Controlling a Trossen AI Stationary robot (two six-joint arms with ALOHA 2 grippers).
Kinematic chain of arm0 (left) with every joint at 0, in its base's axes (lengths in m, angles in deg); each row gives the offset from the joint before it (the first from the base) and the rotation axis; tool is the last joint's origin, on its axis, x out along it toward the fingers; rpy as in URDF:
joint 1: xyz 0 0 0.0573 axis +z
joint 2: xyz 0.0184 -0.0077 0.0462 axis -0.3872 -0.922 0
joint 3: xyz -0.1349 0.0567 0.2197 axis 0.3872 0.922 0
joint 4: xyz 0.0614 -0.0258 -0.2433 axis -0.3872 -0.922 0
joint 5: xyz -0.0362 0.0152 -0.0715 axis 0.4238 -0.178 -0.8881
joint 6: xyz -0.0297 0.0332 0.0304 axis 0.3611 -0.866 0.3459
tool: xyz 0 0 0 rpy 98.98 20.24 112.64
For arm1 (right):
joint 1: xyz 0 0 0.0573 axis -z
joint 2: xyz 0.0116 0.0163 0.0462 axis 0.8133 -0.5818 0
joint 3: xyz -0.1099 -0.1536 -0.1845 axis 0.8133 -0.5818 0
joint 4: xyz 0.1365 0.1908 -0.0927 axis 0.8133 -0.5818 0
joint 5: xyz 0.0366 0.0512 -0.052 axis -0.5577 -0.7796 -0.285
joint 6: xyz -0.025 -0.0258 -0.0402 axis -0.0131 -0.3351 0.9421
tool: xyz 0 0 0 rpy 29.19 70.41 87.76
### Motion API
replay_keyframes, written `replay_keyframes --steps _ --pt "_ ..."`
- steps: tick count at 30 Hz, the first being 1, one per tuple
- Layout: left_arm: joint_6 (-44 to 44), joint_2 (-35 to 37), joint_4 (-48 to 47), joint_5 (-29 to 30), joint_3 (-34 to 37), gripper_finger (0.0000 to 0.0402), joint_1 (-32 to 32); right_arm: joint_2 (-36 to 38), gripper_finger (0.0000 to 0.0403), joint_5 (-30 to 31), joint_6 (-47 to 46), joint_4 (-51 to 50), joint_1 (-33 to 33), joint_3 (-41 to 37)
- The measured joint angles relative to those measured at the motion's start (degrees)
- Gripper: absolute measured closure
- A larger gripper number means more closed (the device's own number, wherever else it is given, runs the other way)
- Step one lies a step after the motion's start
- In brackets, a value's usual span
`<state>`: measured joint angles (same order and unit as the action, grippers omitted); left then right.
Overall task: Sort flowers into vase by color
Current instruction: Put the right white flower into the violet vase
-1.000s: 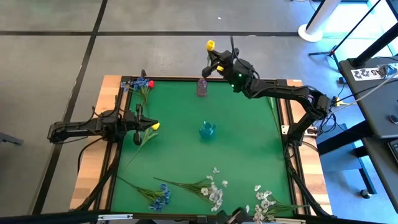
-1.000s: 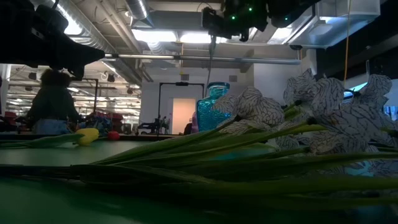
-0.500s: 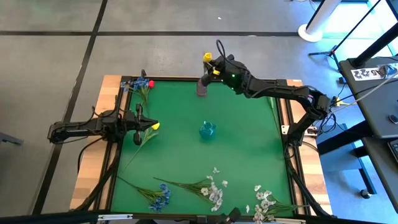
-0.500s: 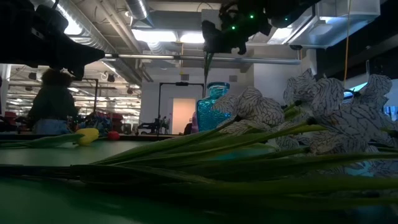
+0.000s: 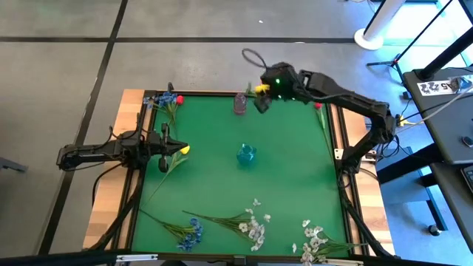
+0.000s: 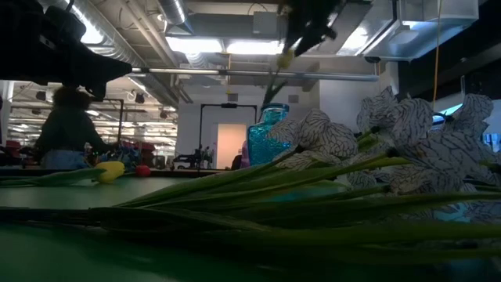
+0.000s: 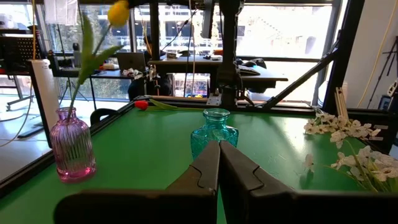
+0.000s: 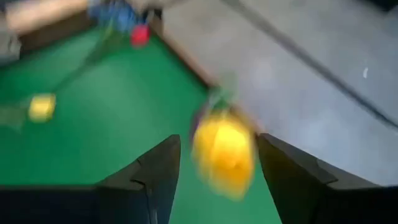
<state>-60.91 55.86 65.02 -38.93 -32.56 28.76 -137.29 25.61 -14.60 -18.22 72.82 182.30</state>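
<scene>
Two vases on the desk [image 5: 295, 214]: pink vase [image 7: 73, 144] at the far edge, teal vase [image 7: 214, 134] mid-desk. Yellow flower [image 7: 117, 13] now stands in the pink one, stem inside, bud high above the neck. Right tool [image 5: 262, 103] sits just beside that vase with fingers apart and nothing gripped; the bud shows between them in its wrist view, so I read this as a release. Left tool [image 7: 219, 163] waits at the left edge, fingers pressed together, empty, near a second yellow flower [image 5: 182, 150], likely the next pick. Red flower [image 5: 179, 99], blue flowers [image 5: 194, 235] and white flowers [image 5: 255, 225] lie loose, unsorted.
</scene>
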Motion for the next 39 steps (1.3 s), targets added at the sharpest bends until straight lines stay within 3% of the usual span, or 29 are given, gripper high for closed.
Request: replay_keyframes --steps 5,9,15,24,32,35,39 --pt "0.0 0.0 0.0 0.0 0.0 0.0401 0.0 0.0 0.0202 4.8 -8.6 -18.8 -8.6 3.7" --pt "0.0 0.0 0.0 0.0 0.0 0.0401 0.0 -0.1 0.0209 3.3 -17.2 -28.7 -17.3 3.5" --pt "0.0 0.0 0.0 0.0 0.0 0.0401 0.0 -0.2 0.021 -1.3 -32.5 -32.3 -33.9 -2.7" --pt "0.0 0.0 0.0 0.0 0.0 0.0401 0.0 -0.2 0.021 -13.0 -58.5 -14.4 -56.7 -18.4" --pt "0.0 0.0 0.0 0.0 0.0 0.0401 0.0 -0.2 0.021 -30.1 -85.8 -1.9 -67.8 -31.8" --pt "0.0 0.0 0.0 0.0 0.0 0.0401 0.0 -0.2 0.021 -37.3 -89.6 3.2 -69.9 -36.6" --pt "0.0 0.0 0.0 0.0 0.0 0.0401 0.0 -0.7 0.0207 -38.6 -88.7 14.9 -71.7 -42.6"
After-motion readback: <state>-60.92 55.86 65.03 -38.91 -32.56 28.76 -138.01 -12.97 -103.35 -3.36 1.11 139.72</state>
